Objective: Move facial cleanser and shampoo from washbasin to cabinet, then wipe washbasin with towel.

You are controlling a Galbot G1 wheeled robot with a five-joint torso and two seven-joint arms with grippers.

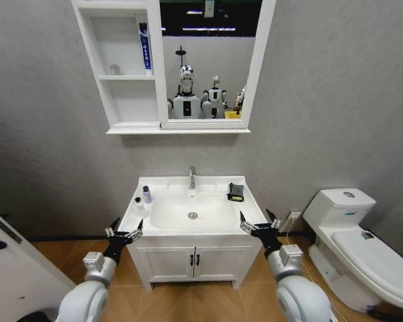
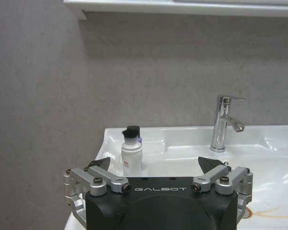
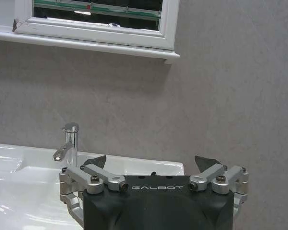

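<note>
Here both grippers, left and right, are hovering wide open at the washbasin's front corners. Two bottles are standing on its left rim, and the towel is lying on its right.

We face washbasin, tap at its back centre, drain in bowl. Two bottles on basin's left ledge, towel on right ledge. Cabinet above on wall, mirror joined to its right. Toilet right of basin. Left gripper before basin's left front corner, right gripper before right front corner.
</note>
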